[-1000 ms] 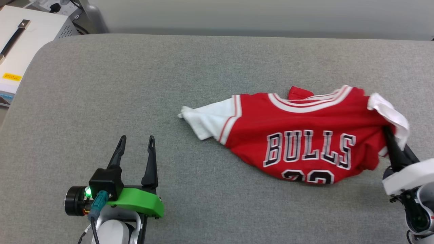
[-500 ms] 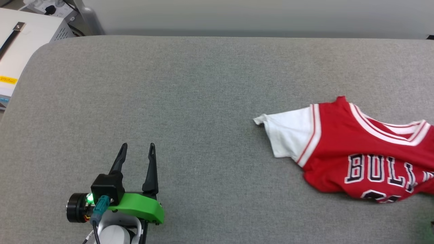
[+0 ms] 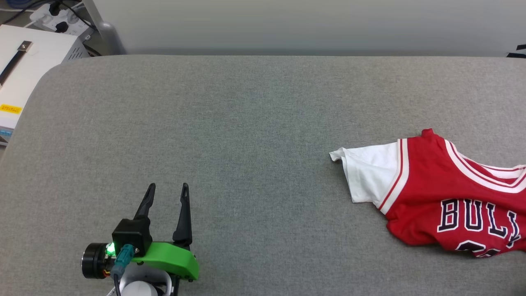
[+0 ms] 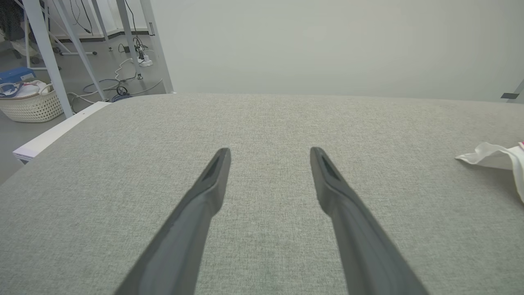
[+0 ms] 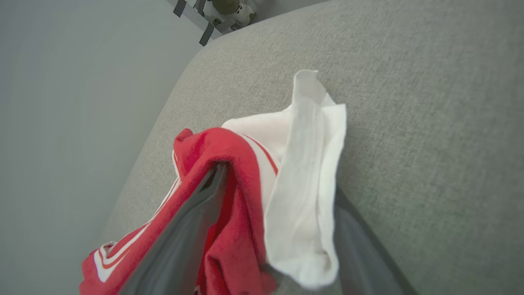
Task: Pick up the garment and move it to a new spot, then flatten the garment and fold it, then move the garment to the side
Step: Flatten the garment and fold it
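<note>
Since a second ago the garment has slid well to my right across the surface, far more than the slight camera shift explains. It now runs off the head view's right edge. Beside it, the left pincer has hardly stirred: spread, empty, well apart from the cloth.

My judgement of the risks, biggest first. I cannot see how much surface remains to the right, so another pull that way could drag cloth over the edge. Next, the garment lies bunched, its lower edge tucked under so the number is half hidden. Folding from that state would set creases in. Smallest but nearest: in the right wrist view the right pincer stands spread, not pinching, yet red cloth and a white sleeve drape over and between its fingers. If I back out carelessly, the cloth may snag and trail along, undoing the placement.

The surface is grey woven fabric, coarse, matte and round-cornered, and probably grippy. The garment is soft, limp red jersey with white short sleeves, striped trim and black lettering outlined in white. The fingers are long, dark and smooth, tapering to narrow tips.
</note>
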Tool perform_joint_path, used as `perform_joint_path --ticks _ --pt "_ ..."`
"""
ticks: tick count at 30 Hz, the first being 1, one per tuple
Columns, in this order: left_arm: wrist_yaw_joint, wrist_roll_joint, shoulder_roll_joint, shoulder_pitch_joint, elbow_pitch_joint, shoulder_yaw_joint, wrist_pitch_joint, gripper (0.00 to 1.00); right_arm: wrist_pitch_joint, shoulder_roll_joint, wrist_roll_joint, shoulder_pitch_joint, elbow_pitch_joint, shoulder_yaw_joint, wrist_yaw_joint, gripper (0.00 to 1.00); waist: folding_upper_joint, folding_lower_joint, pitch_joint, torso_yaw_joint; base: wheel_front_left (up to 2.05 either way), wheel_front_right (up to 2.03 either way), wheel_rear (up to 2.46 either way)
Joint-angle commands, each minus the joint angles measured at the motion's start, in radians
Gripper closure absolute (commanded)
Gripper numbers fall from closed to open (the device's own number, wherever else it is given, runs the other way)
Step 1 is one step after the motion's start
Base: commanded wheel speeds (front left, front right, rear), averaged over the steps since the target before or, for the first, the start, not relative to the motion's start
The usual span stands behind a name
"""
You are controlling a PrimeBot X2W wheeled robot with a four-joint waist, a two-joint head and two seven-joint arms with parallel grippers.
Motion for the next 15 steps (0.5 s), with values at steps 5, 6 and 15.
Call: perform_joint_path --ticks 5,6,15 --pt "-0.006 0.009 -0.006 0.027 -0.004 0.007 -0.006 0.00 -0.062 -0.036 -0.136 0.059 -0.094 -0.034 0.000 0.00 -0.0001 0.0000 -0.023 -0.005 0.00 0.00 0.00" --pt "-0.006 0.010 -0.006 0.029 -0.005 0.009 -0.006 0.00 -0.065 -0.036 -0.162 0.068 -0.116 -0.048 0.000 0.00 -0.0001 0.0000 -0.025 -0.007 0.00 0.00 0.00" --pt "-0.006 0.019 -0.007 0.038 -0.022 0.013 -0.006 0.00 -0.069 0.066 -0.531 0.119 -0.526 -0.208 0.000 0.00 -0.0001 0.0000 -0.035 -0.017 0.00 0.00 0.00"
